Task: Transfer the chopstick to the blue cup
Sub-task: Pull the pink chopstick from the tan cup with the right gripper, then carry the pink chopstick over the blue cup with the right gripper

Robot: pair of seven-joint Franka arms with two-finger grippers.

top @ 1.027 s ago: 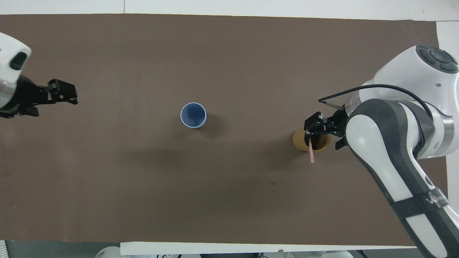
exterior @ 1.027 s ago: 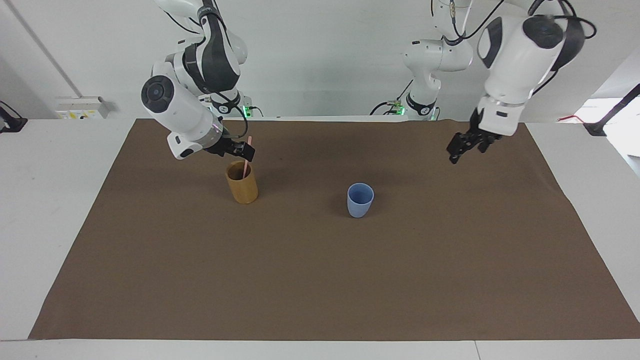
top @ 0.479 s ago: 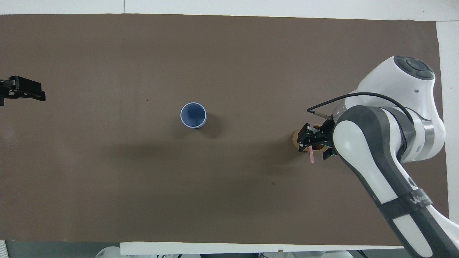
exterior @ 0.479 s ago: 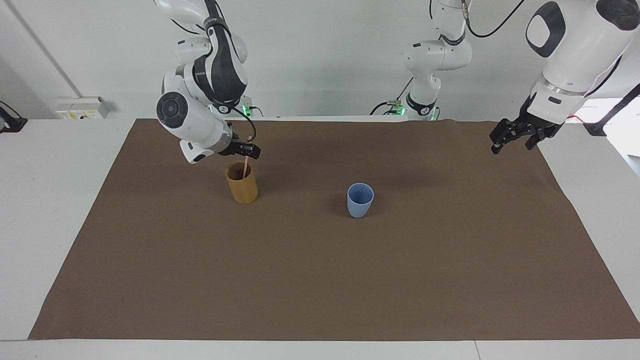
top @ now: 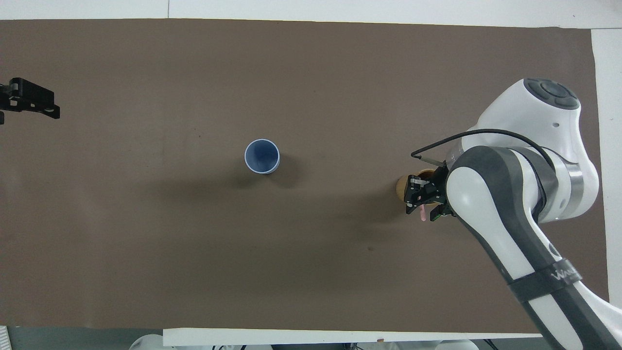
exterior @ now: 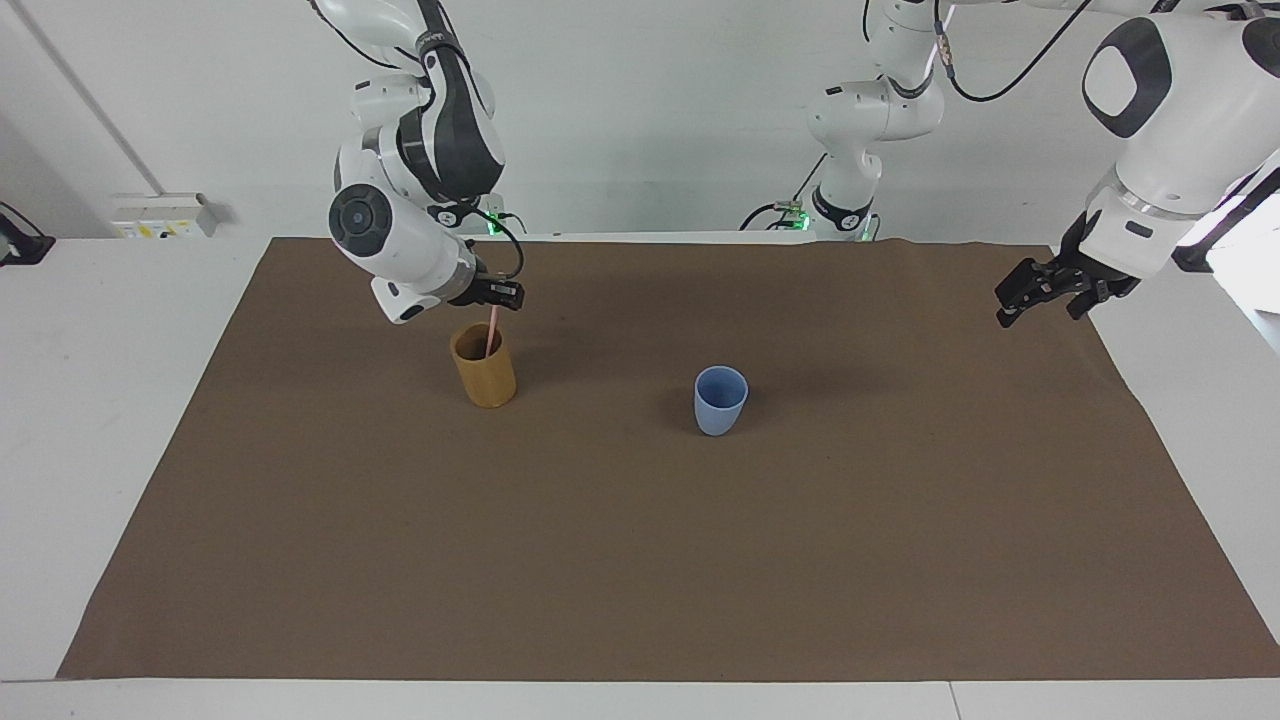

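The pale pink chopstick [exterior: 491, 335] stands leaning in a tan cylinder cup [exterior: 485, 375] toward the right arm's end of the table. My right gripper [exterior: 505, 297] is at the stick's top end, just above the tan cup's rim. In the overhead view the right gripper [top: 422, 201] covers most of the tan cup [top: 401, 187], and only the chopstick's tip [top: 423, 214] shows. The blue cup [exterior: 720, 400] stands upright and empty near the table's middle and also shows in the overhead view [top: 262, 156]. My left gripper [exterior: 1038, 305] is open and empty, raised over its own end of the mat [top: 41, 104].
A brown mat [exterior: 640, 560] covers most of the white table. Only the two cups stand on it. The right arm's bulky elbow [top: 529, 160] hangs over the mat beside the tan cup.
My left arm has swung away from the middle toward its own end of the table. My right gripper has moved down a little at the stick's top end; the stick still stands in the tan cup.
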